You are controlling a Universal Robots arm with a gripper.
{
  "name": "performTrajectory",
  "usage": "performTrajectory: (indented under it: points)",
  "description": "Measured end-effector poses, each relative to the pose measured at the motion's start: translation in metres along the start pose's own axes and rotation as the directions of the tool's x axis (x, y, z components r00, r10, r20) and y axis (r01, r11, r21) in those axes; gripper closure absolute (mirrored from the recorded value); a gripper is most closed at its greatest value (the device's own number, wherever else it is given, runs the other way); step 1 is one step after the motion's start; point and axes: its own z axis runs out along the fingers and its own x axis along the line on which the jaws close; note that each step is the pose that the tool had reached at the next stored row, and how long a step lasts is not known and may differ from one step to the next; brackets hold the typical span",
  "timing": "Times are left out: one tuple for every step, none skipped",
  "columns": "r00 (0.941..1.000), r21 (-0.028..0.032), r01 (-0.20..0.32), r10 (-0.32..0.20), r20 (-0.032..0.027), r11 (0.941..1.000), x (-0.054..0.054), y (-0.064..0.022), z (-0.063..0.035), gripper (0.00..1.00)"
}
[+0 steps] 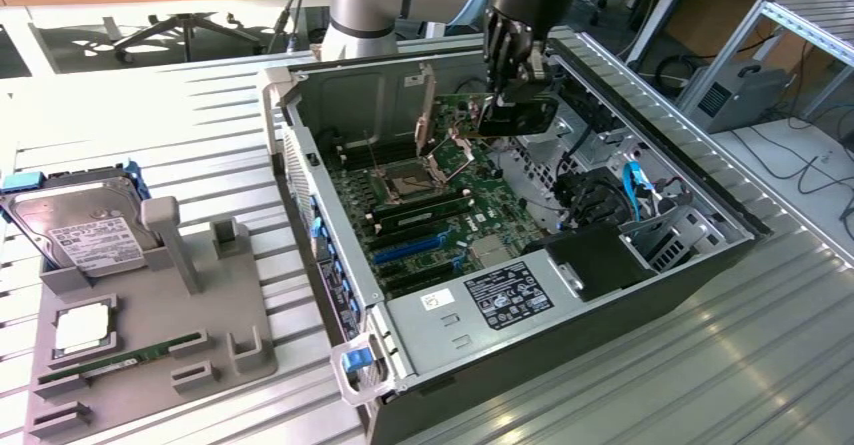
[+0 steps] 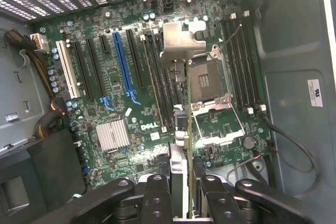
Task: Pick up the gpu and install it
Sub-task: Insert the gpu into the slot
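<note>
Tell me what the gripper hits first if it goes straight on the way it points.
Probably the motherboard, beside the CPU socket. The gpu clamped in the gripper leads, so its bracket would touch first. Depth is unclear.

One open computer case (image 1: pixel 304 200) lies on the table (image 1: pixel 200 95), holding one motherboard (image 2: pixel 105 114). One gripper (image 1: pixel 517 93) and one gpu (image 1: pixel 518 117) are over it. One grey tray (image 1: pixel 147 345) near the table's edge carries three parts: one hard drive (image 1: pixel 87 235) at its corner, one processor chip (image 1: pixel 83 327), one RAM stick (image 1: pixel 120 360).
</note>
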Motion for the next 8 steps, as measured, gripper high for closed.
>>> performTrajectory:
  points:
    - [1.0000, -0.0001, 0.004, -0.004, 0.0001, 1.0000, 0.0000, 0.0000, 0.0000, 0.73]
    - [1.0000, -0.0002, 0.007, -0.007, 0.0002, 1.0000, 0.0000, 0.0000, 0.0000, 0.73]
    - [0.9999, -0.0003, 0.011, -0.011, 0.0004, 0.9999, 0.0000, 0.0000, 0.0000, 0.73]
    - [0.9999, -0.0004, 0.015, -0.015, 0.0005, 0.9999, 0.0000, 0.0000, 0.0000, 0.73]
    - [0.9998, -0.0005, 0.018, -0.018, 0.0006, 0.9998, 0.0000, 0.0000, 0.0000, 0.73]
    - [0.9998, -0.0007, 0.022, -0.022, 0.0007, 0.9998, 0.0000, 0.0000, 0.0000, 0.73]
    - [0.9997, -0.0008, 0.026, -0.026, 0.0007, 0.9997, 0.0000, 0.0000, 0.0000, 0.73]
    - [0.9996, -0.0008, 0.030, -0.030, 0.0009, 0.9996, 0.0000, 0.0000, 0.0001, 0.73]
